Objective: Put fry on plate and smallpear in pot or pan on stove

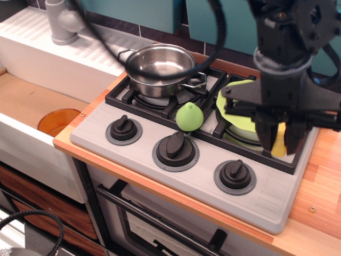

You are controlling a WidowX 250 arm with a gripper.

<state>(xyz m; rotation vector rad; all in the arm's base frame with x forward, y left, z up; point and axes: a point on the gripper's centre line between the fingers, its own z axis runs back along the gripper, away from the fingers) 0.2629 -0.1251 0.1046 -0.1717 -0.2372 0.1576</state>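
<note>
My gripper point(278, 143) hangs over the stove's front right corner, shut on the yellow fry point(278, 145), whose lower end shows between the black fingers. Just behind and under it lies the lime-green plate point(234, 109) on the right burner grate, partly hidden by the gripper. The smallpear point(189, 117) sits on the stove point(160, 170) between the two burners, left of the gripper. The shiny steel pot point(159, 66) stands empty on the left burner.
Three black knobs point(175, 147) line the stove's front. A white sink unit with a grey faucet point(61, 21) is at the back left, and an orange disc point(57, 121) lies in the wooden recess on the left. Bare wooden counter point(319, 192) runs along the right.
</note>
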